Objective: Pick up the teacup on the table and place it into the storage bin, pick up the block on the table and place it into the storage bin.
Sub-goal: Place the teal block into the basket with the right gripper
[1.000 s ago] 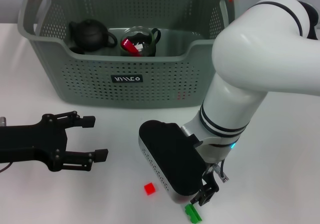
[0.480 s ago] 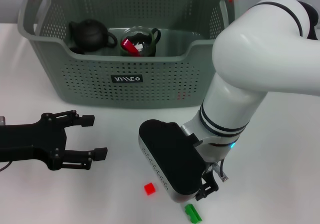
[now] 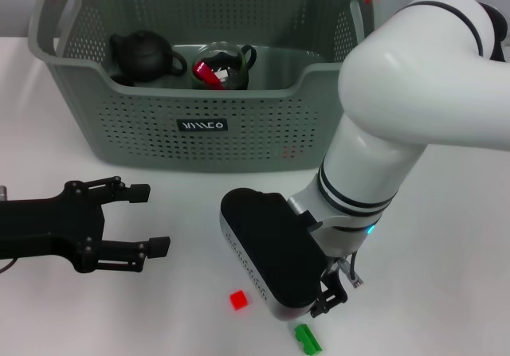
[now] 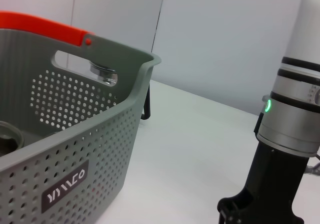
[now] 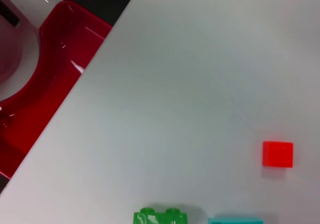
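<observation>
Studded green block (image 3: 307,339) – perforated plastic storage bin (image 3: 199,125).

White table (image 3: 446,236) under even light – plain pale wall (image 4: 225,38) behind it

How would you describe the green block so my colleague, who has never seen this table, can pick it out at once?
Start at the storage bin at the back of the white table and come toward the near edge. Just below the right gripper lies the green block. It is studded and elongated, unlike the small plain red cube to its left.
</observation>
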